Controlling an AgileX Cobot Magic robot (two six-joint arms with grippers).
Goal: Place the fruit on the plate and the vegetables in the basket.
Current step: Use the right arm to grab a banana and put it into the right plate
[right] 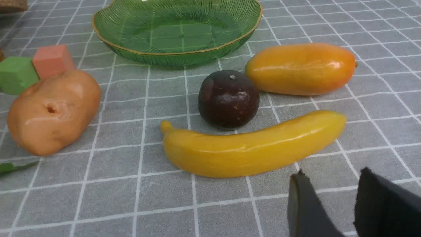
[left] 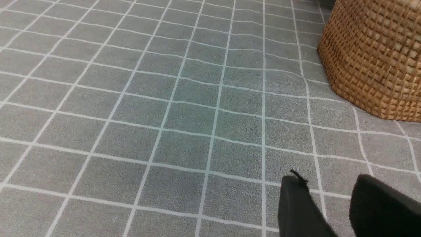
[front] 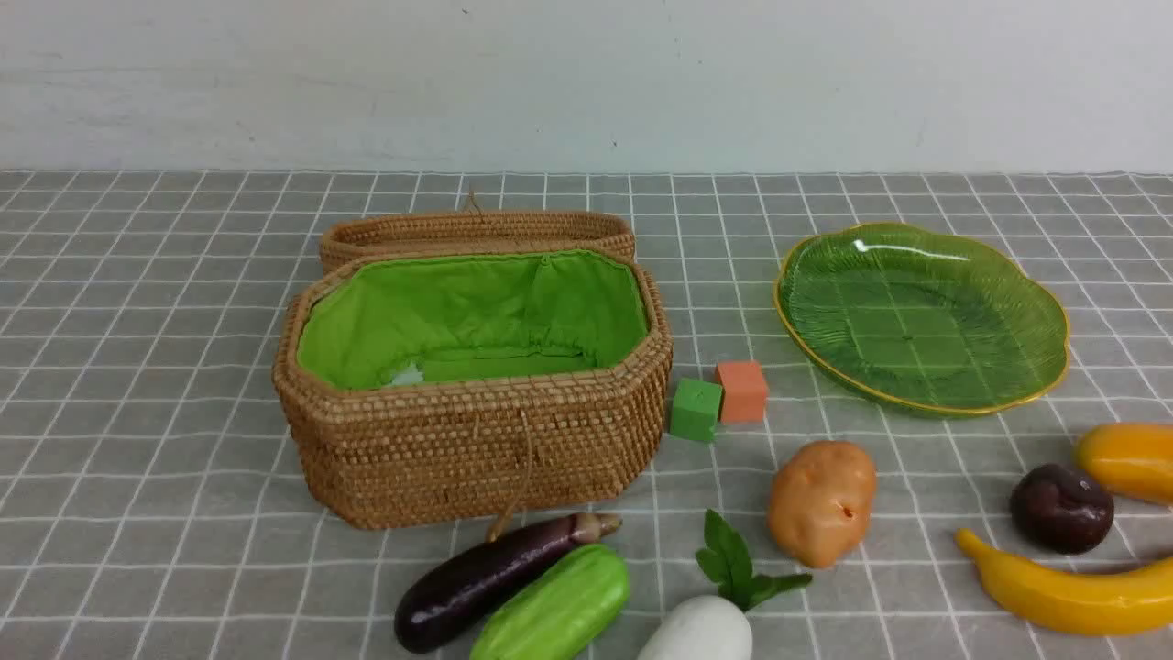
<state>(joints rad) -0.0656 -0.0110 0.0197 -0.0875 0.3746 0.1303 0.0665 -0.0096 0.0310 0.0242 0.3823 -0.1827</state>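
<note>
Along the cloth's near edge: eggplant [front: 495, 582], cucumber [front: 554, 605], radish [front: 692, 631]; potato [front: 822, 502] behind; toward its right edge, banana [front: 1072, 587], plum [front: 1063, 508], mango [front: 1132, 461]; plate [front: 921, 316], basket [front: 476, 440] farther back; left gripper [left: 324, 200], right gripper [right: 332, 197], fingers apart

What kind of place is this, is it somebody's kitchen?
Probably a play or test table, not a real kitchen: a grid-patterned cloth, toy-like shiny food such as the banana, and small coloured blocks, one green, one orange.

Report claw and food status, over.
Both claws open, holding nothing. Plate and basket empty. Eggplant and cucumber lie before basket.
</note>
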